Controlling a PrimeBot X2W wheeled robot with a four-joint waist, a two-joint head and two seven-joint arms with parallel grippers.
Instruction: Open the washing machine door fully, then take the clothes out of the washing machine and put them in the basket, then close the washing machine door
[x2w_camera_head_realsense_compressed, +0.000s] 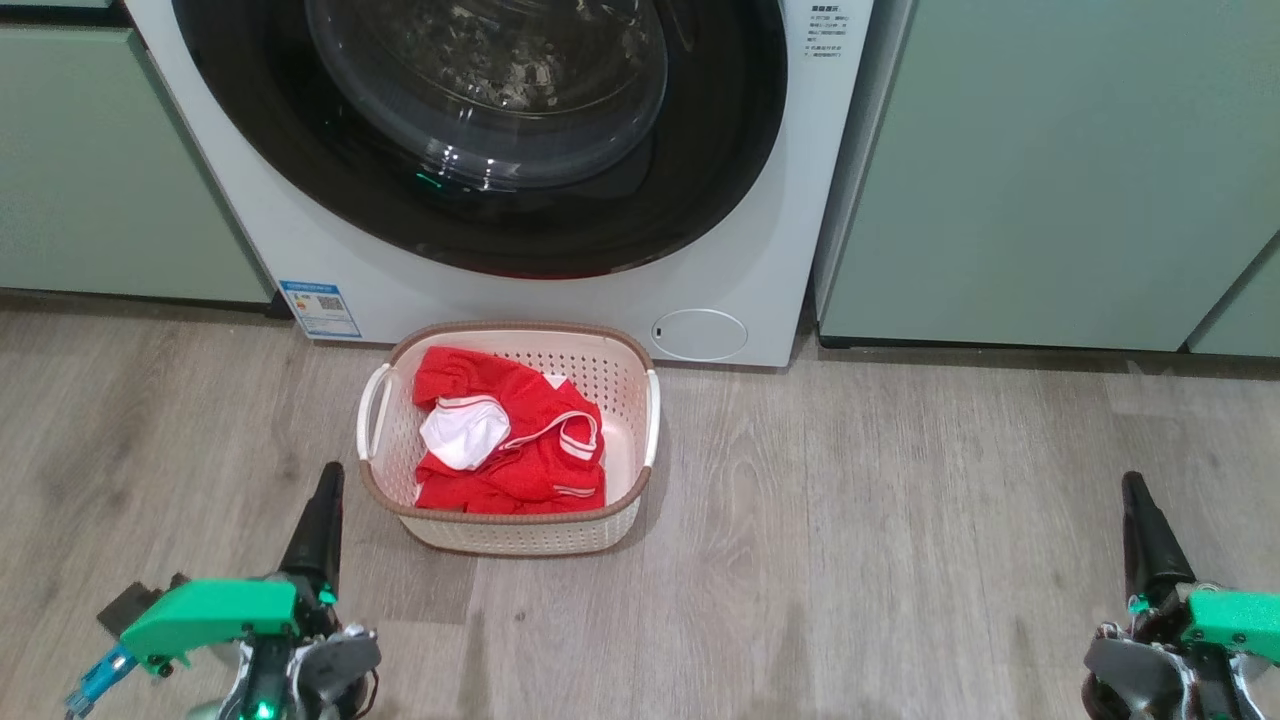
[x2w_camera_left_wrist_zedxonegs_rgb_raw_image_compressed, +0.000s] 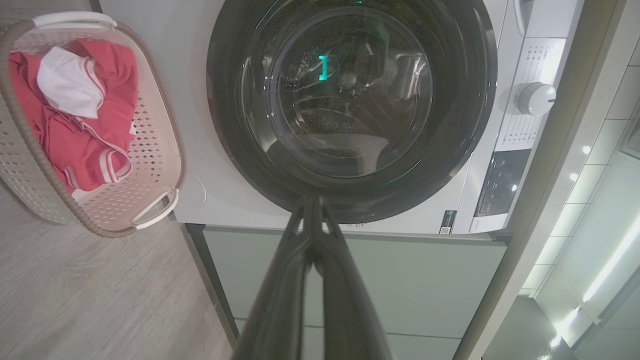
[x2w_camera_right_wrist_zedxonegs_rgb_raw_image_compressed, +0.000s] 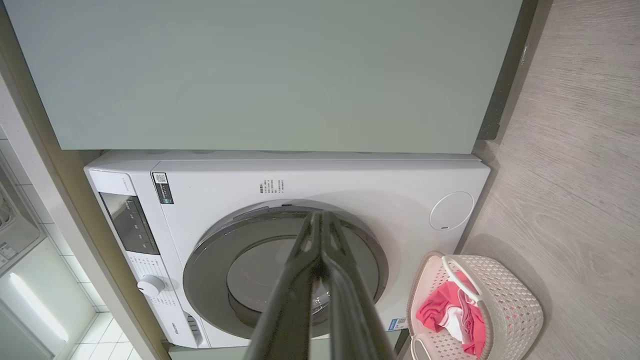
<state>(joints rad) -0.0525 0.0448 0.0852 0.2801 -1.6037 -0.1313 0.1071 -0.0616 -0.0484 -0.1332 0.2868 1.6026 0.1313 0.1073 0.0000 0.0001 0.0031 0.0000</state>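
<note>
Cabinet front (x2w_camera_head_realsense_compressed: 100, 160) in pale green marks your far left. Low beside it, your left claw (x2w_camera_head_realsense_compressed: 329, 485) hangs over the wooden floor (x2w_camera_head_realsense_compressed: 850, 520), its two dark fingers pressed together on nothing and aimed up toward the washing machine (x2w_camera_head_realsense_compressed: 760, 250). I read that as a rest pose, well apart from anything it could snag. Next comes the blue label sticker (x2w_camera_head_realsense_compressed: 320, 308) at the machine's lower left corner, then the basket (x2w_camera_head_realsense_compressed: 520, 328), set on the floor just in front of the machine and below the door, so a garment lifted out has little way to travel. Its white handles face left and right. Its long axis seems to run across you, parallel to the machine's front, though the steep view leaves that uncertain. The clothes (x2w_camera_head_realsense_compressed: 520, 460) lie bunched inside it, toward its left and near side, white patch up, with no clear long axis. Above, the washing machine door (x2w_camera_head_realsense_compressed: 500, 235) sits flat against the front, facing you, and looks shut, so the job appears finished. Further right you have the small round flap (x2w_camera_head_realsense_compressed: 700, 334), another green cabinet (x2w_camera_head_realsense_compressed: 1050, 170), and your right claw (x2w_camera_head_realsense_compressed: 1135, 488), likewise pinched closed and empty, pointing up toward the cabinets.
</note>
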